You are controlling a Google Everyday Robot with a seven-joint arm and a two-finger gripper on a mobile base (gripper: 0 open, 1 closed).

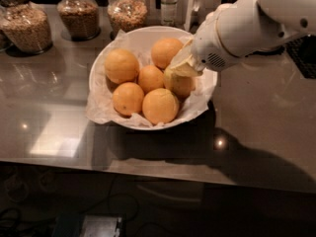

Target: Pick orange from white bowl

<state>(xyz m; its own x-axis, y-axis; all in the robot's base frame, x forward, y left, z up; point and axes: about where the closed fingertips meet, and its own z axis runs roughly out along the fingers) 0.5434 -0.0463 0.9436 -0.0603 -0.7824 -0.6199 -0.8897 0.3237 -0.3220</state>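
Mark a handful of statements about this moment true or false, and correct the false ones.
1. The gripper is at the right side of the white bowl, right above the orange. True.
2. The bowl holds only two fruits. False: six are visible, the orange and five other fruits.
3. Three glass jars stand behind the bowl. True.
4. The orange is lifted clear of the bowl. False: it lies in the bowl among the others.
5. The bowl sits on the floor. False: it sits on the dark counter.
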